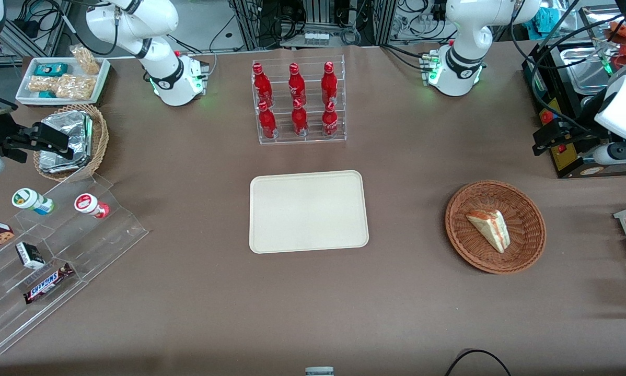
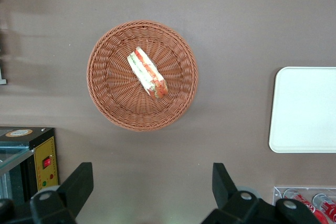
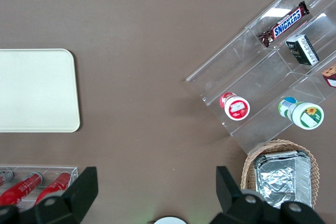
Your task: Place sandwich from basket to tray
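The sandwich (image 1: 489, 227) (image 2: 147, 72), a pale bread wedge with red and green layers, lies alone in the round reddish-brown basket (image 1: 462, 235) (image 2: 107, 106). The cream tray (image 1: 308, 211) (image 2: 307, 109) lies flat at the table's middle with nothing on it. My gripper (image 1: 543, 140) (image 2: 151, 174) hangs high above the table, farther from the front camera than the basket and toward the working arm's end. Its fingers (image 2: 79, 182) are spread wide open with only bare tablecloth between them.
A clear rack of red bottles (image 1: 298, 102) stands farther from the camera than the tray. A black box with a red button (image 1: 569, 151) (image 2: 31, 156) sits toward the working arm's end. A stepped acrylic shelf (image 1: 57, 250), a tan basket of foil packets (image 1: 70, 141) and a white bin (image 1: 62, 78) lie toward the parked arm's end.
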